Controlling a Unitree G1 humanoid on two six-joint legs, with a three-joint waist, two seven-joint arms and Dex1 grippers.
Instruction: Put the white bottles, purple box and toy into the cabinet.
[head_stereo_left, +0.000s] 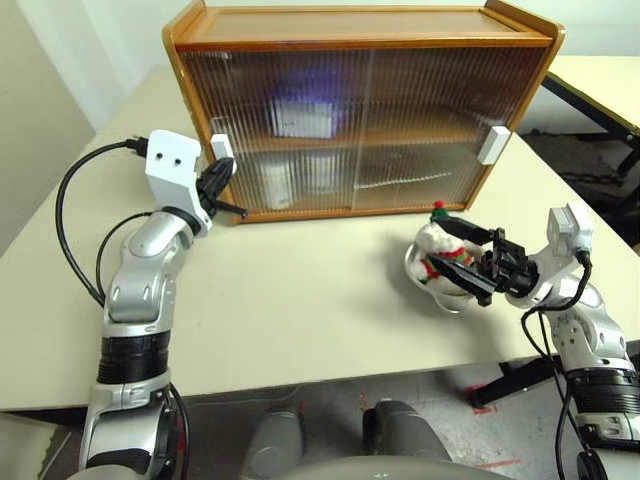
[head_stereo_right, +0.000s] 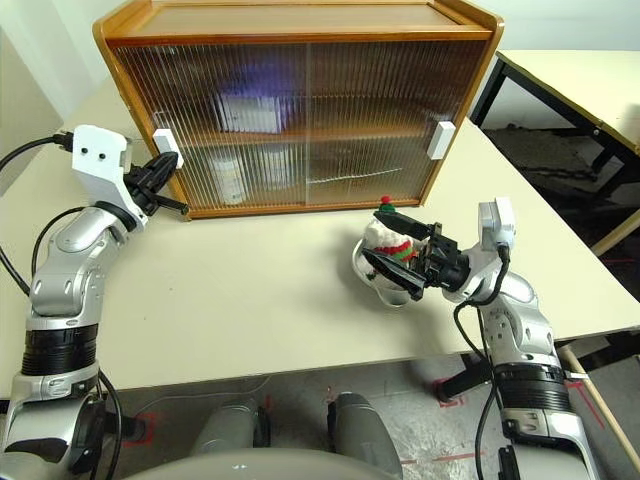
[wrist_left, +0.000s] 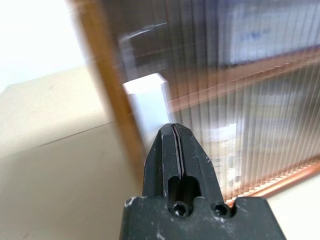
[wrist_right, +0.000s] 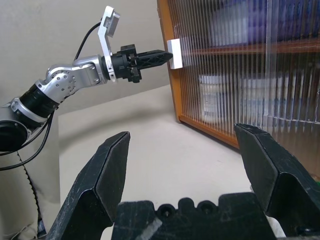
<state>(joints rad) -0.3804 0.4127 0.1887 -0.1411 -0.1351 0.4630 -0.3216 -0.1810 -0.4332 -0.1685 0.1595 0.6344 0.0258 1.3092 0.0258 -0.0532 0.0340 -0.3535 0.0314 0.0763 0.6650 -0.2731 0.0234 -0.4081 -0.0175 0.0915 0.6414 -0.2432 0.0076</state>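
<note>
both cabinet (head_stereo_left: 360, 110) doors look shut, so with your closed left gripper (head_stereo_left: 228, 168) at the handle (head_stereo_left: 221, 147) and wide-open, empty right gripper (head_stereo_right: 398, 253) above the toy (head_stereo_right: 390, 243), closing could tip its bowl (head_stereo_right: 375, 280).

A pale cream surface (head_stereo_left: 300, 300) fills the middle. At two o'clock stands a second cream table (head_stereo_right: 580, 85) on dark legs. Grey speckled floor (head_stereo_right: 420, 430) lies at six o'clock; white walls (head_stereo_left: 90, 40) behind.

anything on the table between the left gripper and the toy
No, just bare table between the left gripper and the toy, as the left eye view shows.
</note>
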